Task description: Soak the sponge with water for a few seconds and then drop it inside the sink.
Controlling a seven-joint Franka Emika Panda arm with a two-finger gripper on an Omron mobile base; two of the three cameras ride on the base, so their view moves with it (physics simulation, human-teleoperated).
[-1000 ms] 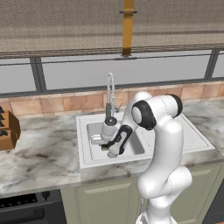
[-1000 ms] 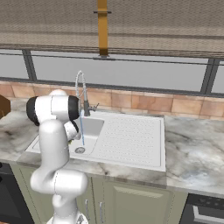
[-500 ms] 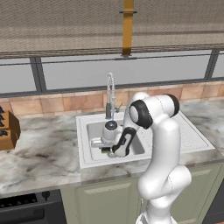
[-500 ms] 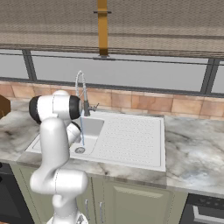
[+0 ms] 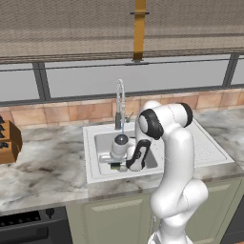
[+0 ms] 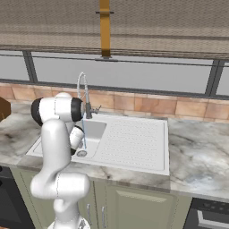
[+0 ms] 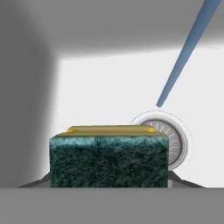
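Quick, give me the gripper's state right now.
Gripper: shut on the sponge, held low in the sink beside the water stream.

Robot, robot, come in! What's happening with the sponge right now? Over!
Gripper shut on sponge, low inside the sink. Water running beside the sponge, not on it. Drain just beyond. Nothing in the way.
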